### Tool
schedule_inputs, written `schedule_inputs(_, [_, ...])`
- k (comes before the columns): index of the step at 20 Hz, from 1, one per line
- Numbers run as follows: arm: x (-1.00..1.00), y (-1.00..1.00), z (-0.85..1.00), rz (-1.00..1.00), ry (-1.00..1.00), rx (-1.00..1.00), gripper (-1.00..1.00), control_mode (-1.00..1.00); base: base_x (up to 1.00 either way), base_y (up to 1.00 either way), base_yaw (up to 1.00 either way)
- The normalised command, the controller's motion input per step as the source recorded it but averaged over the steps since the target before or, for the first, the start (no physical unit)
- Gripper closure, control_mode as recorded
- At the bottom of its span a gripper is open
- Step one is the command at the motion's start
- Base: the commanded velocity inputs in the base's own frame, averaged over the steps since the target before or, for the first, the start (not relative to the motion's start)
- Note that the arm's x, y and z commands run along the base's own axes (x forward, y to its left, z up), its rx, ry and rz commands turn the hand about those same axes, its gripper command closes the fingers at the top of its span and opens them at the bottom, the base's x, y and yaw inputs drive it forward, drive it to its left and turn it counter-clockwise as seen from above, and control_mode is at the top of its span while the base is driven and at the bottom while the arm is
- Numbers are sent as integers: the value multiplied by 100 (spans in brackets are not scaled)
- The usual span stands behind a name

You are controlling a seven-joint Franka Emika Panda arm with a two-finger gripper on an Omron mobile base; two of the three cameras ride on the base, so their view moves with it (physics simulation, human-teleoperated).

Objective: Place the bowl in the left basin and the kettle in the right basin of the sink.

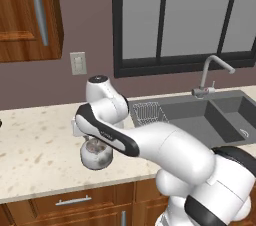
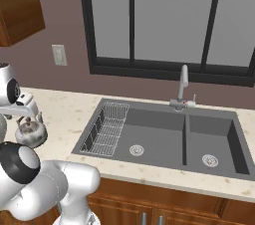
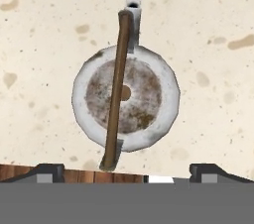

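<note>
The kettle sits upright on the speckled cream bench, seen from straight above in the hand view at the frame's centre: a round silvery body with a dark tarnished top and a thin brown handle crossing it from upper middle to lower middle. The gripper hangs directly over it, its two dark fingertips spread wide at the bottom corners of that frame, clear of the kettle and pinching nothing. In the left base view the kettle shows at centre left, partly behind the white arm, near the bench's front edge; in the right base view it stands at the left edge under the hand. The sink lies well apart from it, toward the right of both base views, with its chrome faucet at the back. The left basin holds a white wire rack and a round drain; the right basin is narrower. A pale wall switch plate sits in the upper left, below a wooden cabinet. No brand, label or writing can be read on anything.
</note>
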Motion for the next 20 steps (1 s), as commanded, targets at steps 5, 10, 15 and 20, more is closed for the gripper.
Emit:
schedule_inputs(5, [15,4,-13,0,0,0,-100,-100,0,0,0])
schedule_inputs(10, [16,4,-10,0,0,0,-100,-100,0,0,0])
schedule_inputs(15, [10,6,-13,0,0,0,-100,-100,0,0,0])
schedule_inputs(20, [4,7,-9,0,1,0,-100,-100,0,0,0])
